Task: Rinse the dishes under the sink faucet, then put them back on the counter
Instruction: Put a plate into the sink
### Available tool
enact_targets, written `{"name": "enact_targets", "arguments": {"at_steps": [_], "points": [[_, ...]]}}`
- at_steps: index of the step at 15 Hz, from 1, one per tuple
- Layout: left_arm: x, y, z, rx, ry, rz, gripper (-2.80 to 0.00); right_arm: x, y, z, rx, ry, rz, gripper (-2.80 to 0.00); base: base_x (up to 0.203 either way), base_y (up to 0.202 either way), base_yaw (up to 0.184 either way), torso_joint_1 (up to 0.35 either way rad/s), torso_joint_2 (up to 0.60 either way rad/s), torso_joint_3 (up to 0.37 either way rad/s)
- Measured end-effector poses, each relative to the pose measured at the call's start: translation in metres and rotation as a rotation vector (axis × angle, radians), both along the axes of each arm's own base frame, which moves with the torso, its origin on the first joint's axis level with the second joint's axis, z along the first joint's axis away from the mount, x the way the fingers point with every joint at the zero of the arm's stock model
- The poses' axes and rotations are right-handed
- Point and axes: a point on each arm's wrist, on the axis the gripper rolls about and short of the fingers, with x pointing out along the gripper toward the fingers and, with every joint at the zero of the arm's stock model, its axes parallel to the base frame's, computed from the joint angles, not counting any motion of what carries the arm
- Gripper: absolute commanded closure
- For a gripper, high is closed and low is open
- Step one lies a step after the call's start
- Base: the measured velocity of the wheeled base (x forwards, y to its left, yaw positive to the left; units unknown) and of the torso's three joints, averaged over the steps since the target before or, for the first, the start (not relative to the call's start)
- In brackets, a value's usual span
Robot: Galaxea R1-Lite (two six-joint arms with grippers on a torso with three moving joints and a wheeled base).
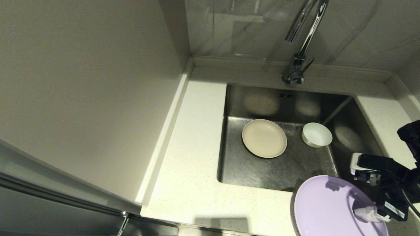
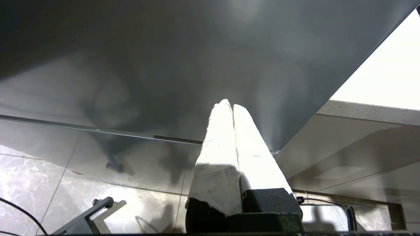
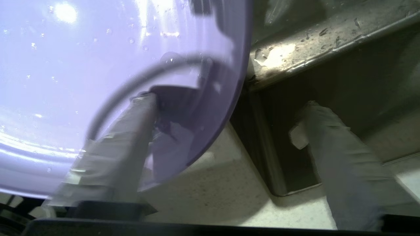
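Observation:
The lilac plate [image 1: 325, 209] lies at the sink's near right corner, over the counter [image 1: 193, 157] edge, and its face [image 3: 82, 65] carries water drops. My right gripper [image 1: 361, 190] is open around its rim: one taped finger [image 3: 131, 137] rests on the plate's face, the other [image 3: 328, 147] hangs apart over the sink corner. The cream-beige plate [image 1: 264, 138] and the white bowl [image 1: 317, 134] sit on the floor of the sink [image 1: 256, 170]. No water runs from the chrome faucet [image 1: 303, 36]. My left gripper [image 2: 231, 106] is shut and empty, parked above counter height.
A tall grey cabinet side [image 1: 82, 82] stands left of the counter. The raised back edge [image 1: 236, 64] runs behind the sink. A narrow counter strip [image 1: 387, 121] lies right of the basin. In the left wrist view a dark panel [image 2: 164, 65] and a tiled floor [image 2: 39, 177] show.

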Motion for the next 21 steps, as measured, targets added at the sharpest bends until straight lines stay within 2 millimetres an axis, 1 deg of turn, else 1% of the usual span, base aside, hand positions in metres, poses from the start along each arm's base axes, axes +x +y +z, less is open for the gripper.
{"name": "enact_targets", "arguments": {"at_steps": [5, 13, 17, 21], "points": [[0.000, 0.000, 0.000, 0.001, 0.000, 0.000, 0.00, 0.010, 0.000, 0.000, 0.000, 0.004, 0.001, 0.00, 0.000, 0.000, 0.000, 0.000, 0.00, 0.000], [0.000, 0.000, 0.000, 0.000, 0.000, 0.000, 0.00, 0.032, 0.001, 0.017, -0.003, -0.073, 0.009, 0.00, 0.000, 0.000, 0.000, 0.000, 0.00, 0.000], [0.000, 0.000, 0.000, 0.001, 0.000, 0.000, 0.00, 0.044, 0.010, 0.022, -0.002, -0.158, 0.013, 0.00, 0.000, 0.000, 0.000, 0.000, 0.00, 0.000], [0.000, 0.000, 0.000, 0.000, 0.000, 0.000, 0.00, 0.054, 0.023, 0.027, 0.018, -0.219, -0.042, 0.00, 0.000, 0.000, 0.000, 0.000, 0.00, 0.000]]}}
